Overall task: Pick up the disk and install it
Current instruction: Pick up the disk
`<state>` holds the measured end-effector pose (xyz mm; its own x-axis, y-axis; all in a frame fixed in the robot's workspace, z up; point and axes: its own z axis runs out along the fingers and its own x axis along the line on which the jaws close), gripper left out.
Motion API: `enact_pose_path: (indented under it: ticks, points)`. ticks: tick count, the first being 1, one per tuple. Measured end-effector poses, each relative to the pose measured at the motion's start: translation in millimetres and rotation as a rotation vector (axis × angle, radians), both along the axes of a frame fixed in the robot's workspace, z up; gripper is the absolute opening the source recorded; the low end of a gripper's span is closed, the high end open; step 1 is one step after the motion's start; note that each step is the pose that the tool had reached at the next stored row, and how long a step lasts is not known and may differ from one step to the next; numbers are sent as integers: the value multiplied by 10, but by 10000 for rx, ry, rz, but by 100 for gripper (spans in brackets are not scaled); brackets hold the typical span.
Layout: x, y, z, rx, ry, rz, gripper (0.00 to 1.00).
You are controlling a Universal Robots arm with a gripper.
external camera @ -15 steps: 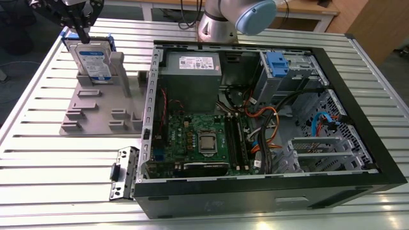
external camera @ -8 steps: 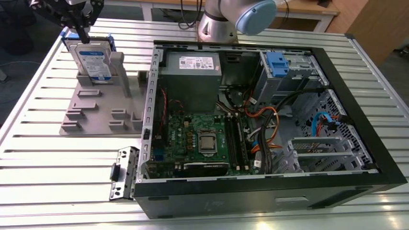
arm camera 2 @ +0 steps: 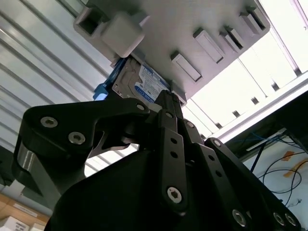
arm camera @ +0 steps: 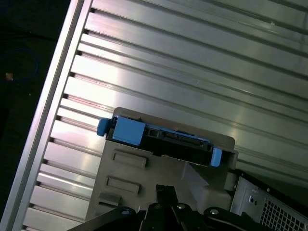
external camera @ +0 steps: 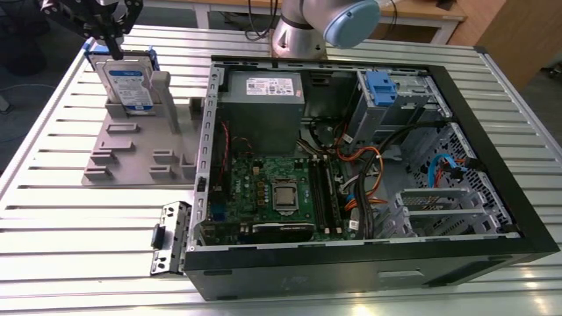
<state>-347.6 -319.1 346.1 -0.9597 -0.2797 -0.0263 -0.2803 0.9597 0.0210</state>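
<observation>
In the exterior view the whole layout is seen: the disk stands upright on its edge in a grey fixture at the far end of the exterior view's left, label facing the camera, its blue carrier showing along the top and sides; the fixture rests on the slatted metal counter. To the exterior view's right an open computer case lies on its side, and in it a green motherboard, a grey box with a white sticker and a bare blue bracket in the far bay can be made out; the arm rises from the far edge of the counter, behind the case.

In the first wrist view the disk is seen edge-on from above, with the blue tabs at both ends of its top edge; a corner of the case is also caught. In the second wrist view the label face of the disk is glimpsed past the black linkage.

The pincer is held pointing down, near the middle of the disk's top edge; its links are seen converging to a narrow tip, so it is taken as closed or very nearly so, and nothing is gripped. In the first wrist view the pincer is seen apart from the disk.
</observation>
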Motion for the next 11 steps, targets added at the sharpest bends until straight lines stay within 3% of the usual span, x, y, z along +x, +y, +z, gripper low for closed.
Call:
enact_pose_path:
  ticks: [11]
  points:
    - [0,0,0,0,0,857,10]
